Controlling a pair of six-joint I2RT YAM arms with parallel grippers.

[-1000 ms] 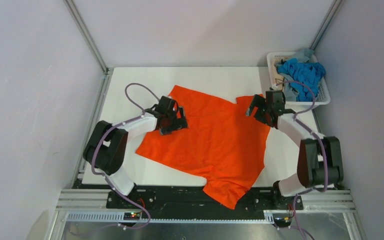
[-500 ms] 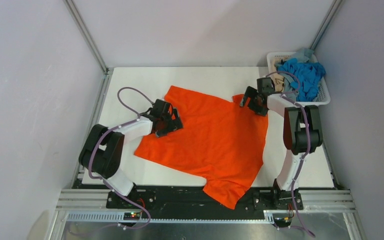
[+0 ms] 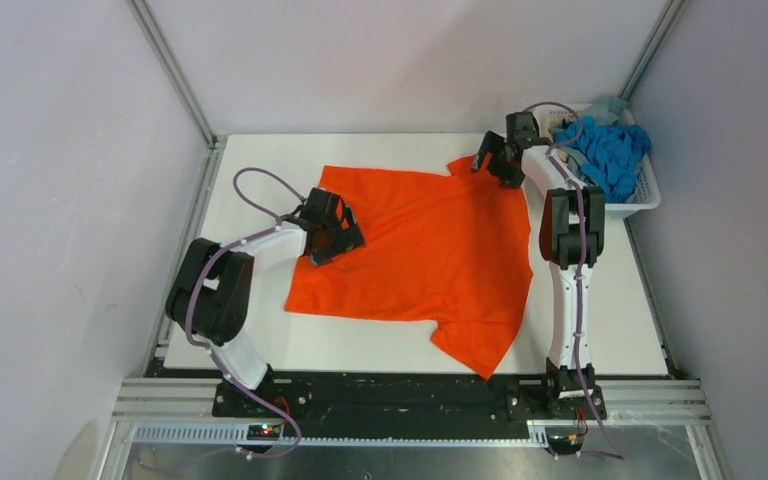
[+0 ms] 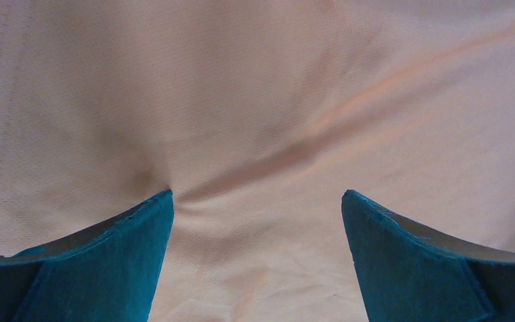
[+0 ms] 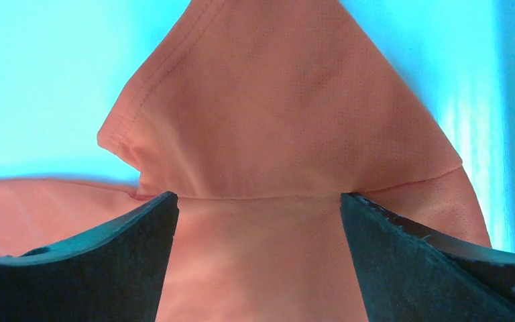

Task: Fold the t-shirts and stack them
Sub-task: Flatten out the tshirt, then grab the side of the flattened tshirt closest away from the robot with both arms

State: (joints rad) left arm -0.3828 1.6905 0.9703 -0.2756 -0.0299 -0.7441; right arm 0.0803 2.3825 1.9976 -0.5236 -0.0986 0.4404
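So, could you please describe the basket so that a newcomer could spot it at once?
Find the white table and look to its far right corner. The basket sits there, white slotted plastic heaped with blue shirts, unlike the orange shirt lying flat.

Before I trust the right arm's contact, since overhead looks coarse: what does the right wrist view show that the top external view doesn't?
Only right wrist: the right gripper with fingers spread apart, a stitched corner of the orange t-shirt between them. Only top external: the whole shirt spread on the table, the left gripper on it, the white basket holding blue t-shirts. Both: orange cloth at the right gripper.
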